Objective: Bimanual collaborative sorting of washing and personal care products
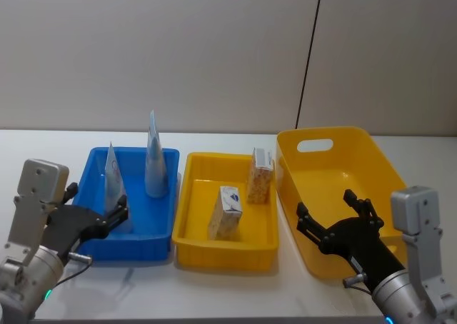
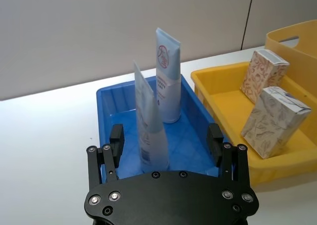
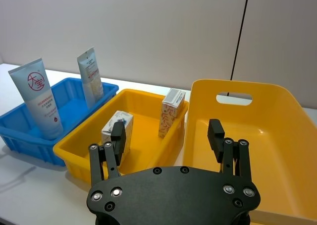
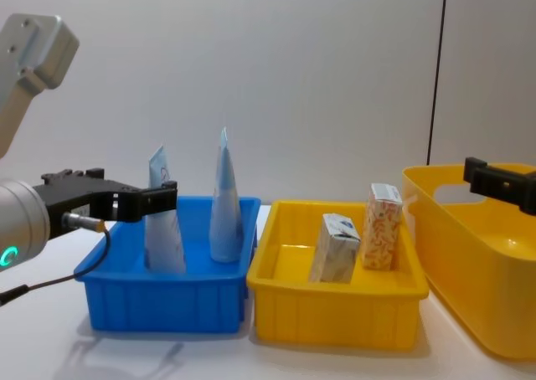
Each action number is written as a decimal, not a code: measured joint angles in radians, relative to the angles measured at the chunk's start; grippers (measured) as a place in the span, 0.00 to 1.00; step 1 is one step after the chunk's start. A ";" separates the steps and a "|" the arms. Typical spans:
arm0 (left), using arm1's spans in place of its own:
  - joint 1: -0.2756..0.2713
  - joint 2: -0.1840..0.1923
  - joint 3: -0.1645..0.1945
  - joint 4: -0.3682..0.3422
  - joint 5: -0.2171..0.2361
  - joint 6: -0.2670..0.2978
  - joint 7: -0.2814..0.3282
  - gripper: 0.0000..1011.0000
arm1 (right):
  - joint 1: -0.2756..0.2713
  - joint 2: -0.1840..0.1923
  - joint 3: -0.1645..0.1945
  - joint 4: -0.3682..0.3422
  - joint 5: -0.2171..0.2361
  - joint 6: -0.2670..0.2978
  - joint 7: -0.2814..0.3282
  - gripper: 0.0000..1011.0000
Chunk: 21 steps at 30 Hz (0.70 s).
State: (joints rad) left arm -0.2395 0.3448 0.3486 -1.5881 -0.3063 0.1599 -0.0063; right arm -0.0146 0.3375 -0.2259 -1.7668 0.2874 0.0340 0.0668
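Left claw [image 1: 100, 206] sits at 8 o'clock on the desk [image 1: 43, 145], jaws spread wide and holding nothing. It hovers at the near left corner of the blue tray [image 1: 136, 251]. In the left wrist view the nearer tube [image 2: 148, 131] stands in line between my two fingers. I cannot tell whether they are already around it or short of it. My judgement is that this is a line-up for a grasp low on the tube body, where it is widest and stiffest. Both tubes stand cap-down with the flat crimped end up, so each is narrow at the top and likely to tip. The farther tube [image 1: 155, 160] stands at 1 o'clock from the first, apart from it. Right claw [image 1: 327, 208] is at 4 o'clock, also spread wide and empty. It hangs over the near wall of the deep yellow bin [image 1: 371, 153], probably waiting its turn. Between the bins, at 6 o'clock, is the shallow yellow tray [image 1: 225, 256]. It holds the whitish-blue carton [image 1: 226, 213] near the front and the orange-patterned carton [image 1: 260, 175] at the back right, both upright and well apart. Labels: the tubes carry a red ring logo with characters inside that I cannot read with confidence. The fine print below it is illegible. The whitish carton shows a small blue mark.
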 joint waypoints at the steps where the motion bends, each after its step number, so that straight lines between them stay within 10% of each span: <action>1: -0.004 -0.002 -0.002 0.006 -0.003 0.002 -0.003 0.99 | 0.000 0.000 0.000 0.000 0.000 0.000 0.000 0.99; 21: -0.131 -0.059 -0.017 0.232 -0.047 0.001 -0.097 0.99 | 0.000 0.000 0.000 0.000 0.000 0.000 0.000 0.99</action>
State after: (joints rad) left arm -0.3701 0.2860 0.3312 -1.3560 -0.3532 0.1606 -0.1029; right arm -0.0146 0.3374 -0.2258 -1.7667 0.2874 0.0340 0.0668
